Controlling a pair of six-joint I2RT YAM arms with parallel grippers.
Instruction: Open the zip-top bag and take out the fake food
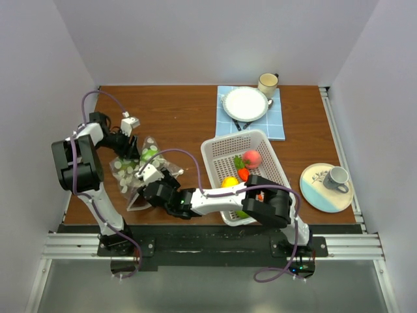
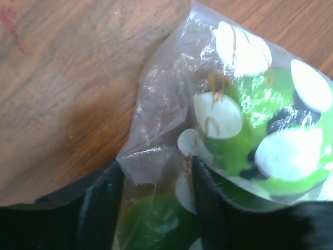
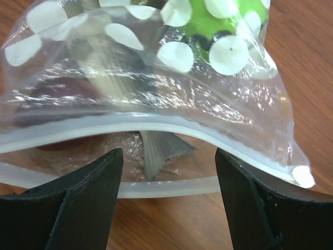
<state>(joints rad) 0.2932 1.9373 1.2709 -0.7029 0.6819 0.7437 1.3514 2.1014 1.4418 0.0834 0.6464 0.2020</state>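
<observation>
Bag [image 1: 139, 168] sat just left of the basket [image 1: 218, 147], mouth parted, green food [image 3: 218, 21] inside. Left claw [image 2: 156, 187] was closing on its closed end. Right claw [image 3: 169, 161] stood spread at the mouth.

Recommended: finish the pinch, reach past both zip strips [image 3: 156, 127], close on food only, never film.

Wood surface [image 1: 182, 111] bore 1 plate [image 1: 245, 103] beyond the basket and 1 saucer [image 1: 316, 192] to its right. White walls [image 1: 195, 39] enclosed it.

No words, numbers or brand marks can be read in any view; the zip-top bag [image 1: 140, 166] shows only white dots (pattern, not lettering); the plate [image 1: 315, 190] bears a drawn sprig.
</observation>
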